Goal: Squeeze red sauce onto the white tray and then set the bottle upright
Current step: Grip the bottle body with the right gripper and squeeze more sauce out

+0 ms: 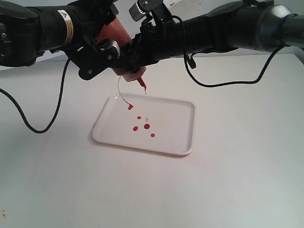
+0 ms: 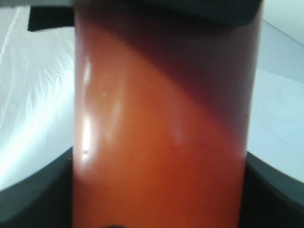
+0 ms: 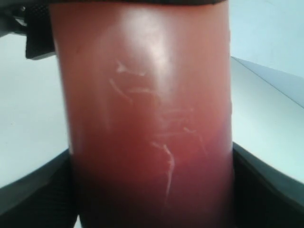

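Note:
The bottle hangs upside down above the white tray, its thin red nozzle pointing down and its small tethered cap dangling on a loop. Both grippers close on the bottle's body from opposite sides: my left gripper and my right gripper. The bottle fills the left wrist view and the bottle fills the right wrist view, black fingers at either side. Red sauce lies on the tray as a small blob with a few drops around it.
A black cable loops down from the left arm onto the white table left of the tray. Another cable hangs under the right arm, behind the tray.

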`<act>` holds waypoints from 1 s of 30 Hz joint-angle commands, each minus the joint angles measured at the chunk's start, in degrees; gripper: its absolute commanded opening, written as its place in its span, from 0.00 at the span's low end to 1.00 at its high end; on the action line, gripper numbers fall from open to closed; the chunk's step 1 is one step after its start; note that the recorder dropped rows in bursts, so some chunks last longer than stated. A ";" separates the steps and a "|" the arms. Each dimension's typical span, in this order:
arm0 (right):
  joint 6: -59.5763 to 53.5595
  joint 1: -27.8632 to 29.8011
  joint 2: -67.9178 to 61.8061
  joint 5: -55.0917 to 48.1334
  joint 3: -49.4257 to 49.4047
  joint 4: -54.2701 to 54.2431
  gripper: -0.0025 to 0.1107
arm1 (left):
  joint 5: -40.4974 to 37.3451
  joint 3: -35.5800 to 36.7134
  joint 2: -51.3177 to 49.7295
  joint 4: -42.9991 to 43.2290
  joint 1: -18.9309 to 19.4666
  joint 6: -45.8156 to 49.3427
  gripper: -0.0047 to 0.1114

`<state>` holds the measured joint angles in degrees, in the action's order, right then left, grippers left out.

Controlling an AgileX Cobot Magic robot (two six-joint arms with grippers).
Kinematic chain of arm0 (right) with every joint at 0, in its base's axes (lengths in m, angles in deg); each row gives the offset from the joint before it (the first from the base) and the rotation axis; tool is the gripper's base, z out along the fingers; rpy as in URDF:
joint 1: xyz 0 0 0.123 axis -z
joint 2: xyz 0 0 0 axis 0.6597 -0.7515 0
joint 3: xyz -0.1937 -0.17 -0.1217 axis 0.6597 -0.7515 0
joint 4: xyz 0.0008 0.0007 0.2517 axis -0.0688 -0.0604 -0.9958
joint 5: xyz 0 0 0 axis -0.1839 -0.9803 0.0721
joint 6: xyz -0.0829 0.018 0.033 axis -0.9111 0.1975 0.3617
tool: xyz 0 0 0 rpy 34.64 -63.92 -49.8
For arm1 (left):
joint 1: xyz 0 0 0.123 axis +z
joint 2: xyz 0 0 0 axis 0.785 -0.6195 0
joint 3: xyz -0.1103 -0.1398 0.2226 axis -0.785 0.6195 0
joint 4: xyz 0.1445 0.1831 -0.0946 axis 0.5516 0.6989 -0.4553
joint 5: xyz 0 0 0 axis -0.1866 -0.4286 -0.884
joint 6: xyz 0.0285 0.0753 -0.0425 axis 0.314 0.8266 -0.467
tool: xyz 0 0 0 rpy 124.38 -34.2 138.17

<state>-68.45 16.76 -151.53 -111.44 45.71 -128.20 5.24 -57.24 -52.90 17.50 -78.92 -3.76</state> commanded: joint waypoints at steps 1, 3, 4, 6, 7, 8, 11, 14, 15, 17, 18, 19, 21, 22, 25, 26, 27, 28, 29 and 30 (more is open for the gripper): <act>0.47 -0.21 0.07 1.89 0.39 -1.31 0.12 | -0.02 -0.57 1.14 -0.72 -0.35 -0.89 0.04; 0.47 -0.21 0.07 1.89 0.39 -1.31 0.27 | -0.02 -0.57 1.14 -0.72 -0.35 -0.89 0.04; 0.47 -0.21 0.07 1.99 0.39 -1.31 0.38 | -0.02 -0.57 1.14 -0.72 -0.35 -0.89 0.04; 0.47 -0.21 0.07 2.34 0.39 -1.31 0.66 | -0.02 -0.57 1.14 -0.72 -0.35 -0.89 0.04; 0.47 -0.21 0.07 2.71 0.39 -1.31 0.79 | -0.02 -0.57 1.14 -0.72 -0.35 -0.89 0.04; 0.47 -0.21 0.07 2.85 0.39 -1.31 0.89 | -0.02 -0.57 1.14 -0.72 -0.35 -0.89 0.04; 0.47 -0.21 0.20 2.96 0.39 -1.31 0.95 | -0.02 -0.57 1.14 -0.72 -0.35 -0.49 0.04; 0.47 -0.21 0.46 2.96 0.39 -1.42 0.95 | -0.02 -0.57 1.14 -0.72 -0.35 0.56 0.04; 0.47 -0.21 0.59 2.96 0.39 -1.53 0.95 | -0.02 -0.57 1.14 -0.72 -0.35 0.56 0.04; 0.47 -0.21 0.67 3.33 0.39 -1.51 0.92 | -0.02 -0.57 1.14 -0.72 -0.35 0.56 0.04; 0.47 -0.21 0.83 3.47 0.39 -1.51 0.87 | -0.02 -0.57 1.14 -0.72 -0.35 0.56 0.04; 0.47 -0.21 0.83 3.92 0.39 -1.30 0.78 | -0.02 -0.57 1.14 -0.72 -0.35 0.56 0.04; 0.47 -0.21 0.83 4.31 0.39 -1.30 0.48 | -0.02 -0.57 1.14 -0.72 -0.35 0.56 0.04; 0.47 -0.21 0.83 4.31 0.39 -1.30 0.33 | -0.02 -0.57 1.14 -0.72 -0.35 0.56 0.04; 0.90 -0.21 0.83 4.22 0.39 -1.42 0.04 | -0.02 -0.57 1.14 -0.72 -0.35 0.56 0.04; 0.90 -0.21 0.83 4.22 0.39 -1.32 0.04 | -0.02 -0.57 1.14 -0.72 -0.35 0.56 0.04; 0.90 -0.21 0.83 4.22 0.39 -1.32 0.04 | -0.02 -0.57 1.14 -0.72 -0.35 0.56 0.04; 0.90 -0.21 0.83 4.22 0.39 -1.32 0.04 | -0.02 -0.57 1.14 -0.72 -0.35 0.56 0.04; 0.90 -0.21 0.83 4.22 0.39 -1.32 0.04 | -0.02 -0.57 1.14 -0.72 -0.35 0.56 0.04; 0.90 -0.21 0.83 4.22 0.39 -1.32 0.04 | -0.02 -0.57 1.14 -0.72 -0.35 0.56 0.04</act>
<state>-68.47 16.29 -151.53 -108.90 45.71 -128.45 5.62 -57.24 -52.90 17.29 -79.03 -2.48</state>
